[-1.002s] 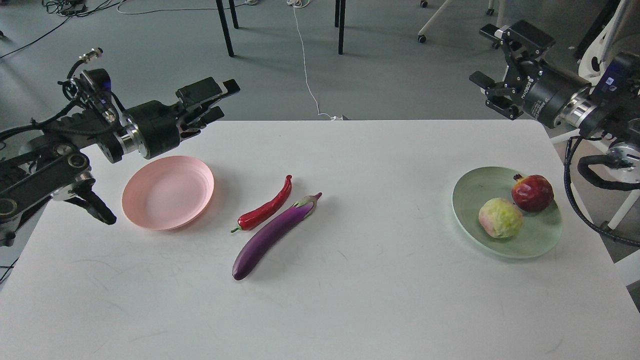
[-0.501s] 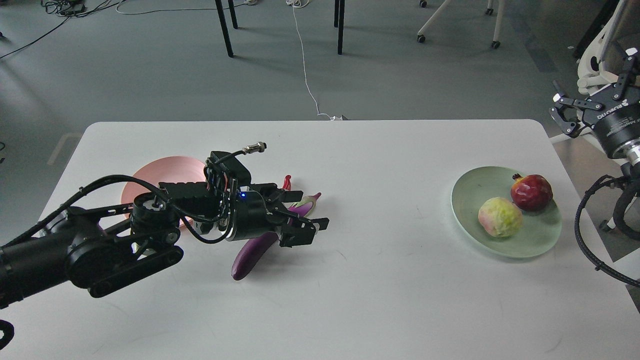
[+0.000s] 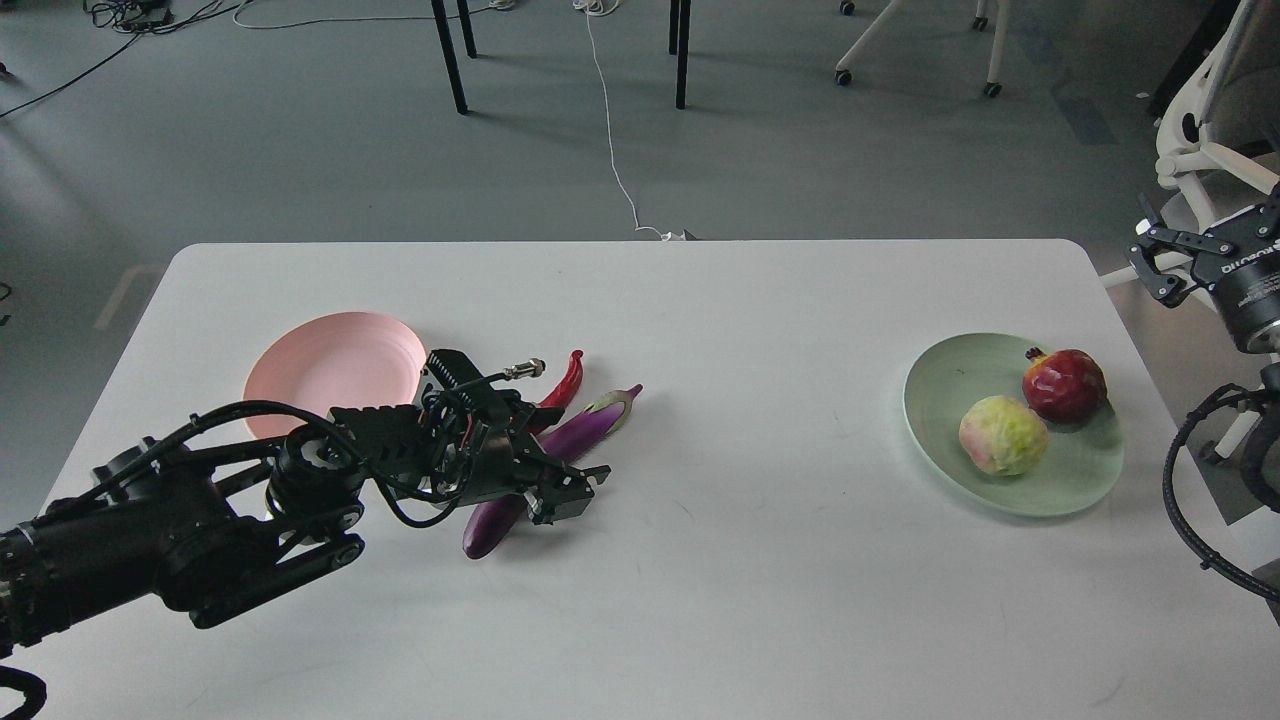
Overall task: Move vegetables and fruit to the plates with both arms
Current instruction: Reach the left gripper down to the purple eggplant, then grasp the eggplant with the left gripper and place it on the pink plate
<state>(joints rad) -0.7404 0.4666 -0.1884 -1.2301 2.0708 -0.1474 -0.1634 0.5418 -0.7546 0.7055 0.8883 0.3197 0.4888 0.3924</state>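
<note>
The purple eggplant [image 3: 592, 424] lies on the white table [image 3: 760, 600] with the red chili pepper [image 3: 567, 377] close beside it on the far side. My left gripper [image 3: 556, 468] is down over the eggplant's middle, its fingers spread on either side, and it hides part of the eggplant. The pink plate [image 3: 320, 362] sits bare just left of it. The mint green plate [image 3: 1060, 482] at the right holds the pomegranate [image 3: 1065, 385] and the yellow-green fruit [image 3: 1003, 435]. My right gripper [image 3: 1163, 265] is open and empty, off the table's right edge.
Chair and table legs [image 3: 682, 50] and floor cables stand beyond the table's far edge. A white chair [image 3: 1210, 160] is at the far right, behind my right arm.
My left arm swung from above the pink plate to the eggplant and has lowered onto it. My right arm drew back to the right, off the table. The eggplant and chili have not moved.
</note>
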